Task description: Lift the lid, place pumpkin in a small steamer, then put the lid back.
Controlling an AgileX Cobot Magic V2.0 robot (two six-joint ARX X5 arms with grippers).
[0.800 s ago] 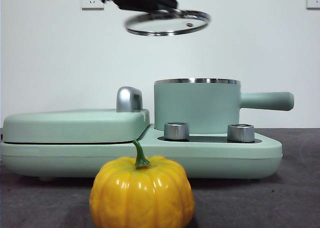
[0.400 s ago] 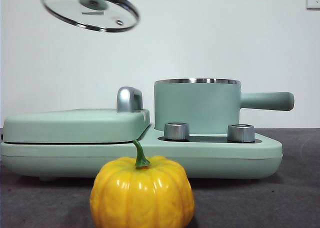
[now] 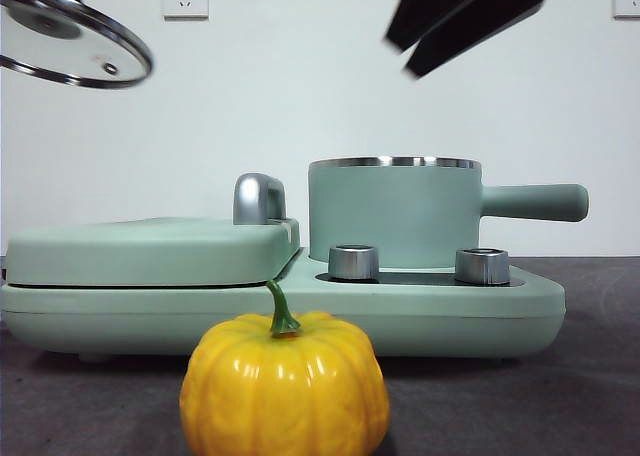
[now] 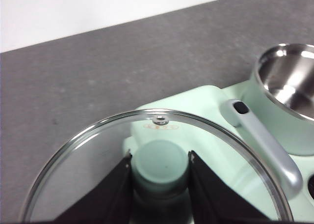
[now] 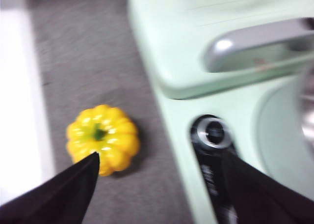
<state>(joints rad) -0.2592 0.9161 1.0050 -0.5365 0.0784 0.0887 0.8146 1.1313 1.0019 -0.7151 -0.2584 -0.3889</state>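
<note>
White wall w/ a socket behind, dark grey tabletop below. Left claw [image 4: 159,170] pinches the mint knob of the lid [image 3: 75,44], held tilted, high and well off to one side. Small steamer [image 3: 393,212] sits open on the appliance base [image 3: 520,301]. Pumpkin [image 3: 284,384] rests on the tabletop in front of the base. Right claw [image 5: 159,180], jaws spread, hangs above it. Best approach: centre over the stem, drop straight, grip the ribbed sides. Vs half a sec ago: lid is further out, right claw has swung in.
</note>
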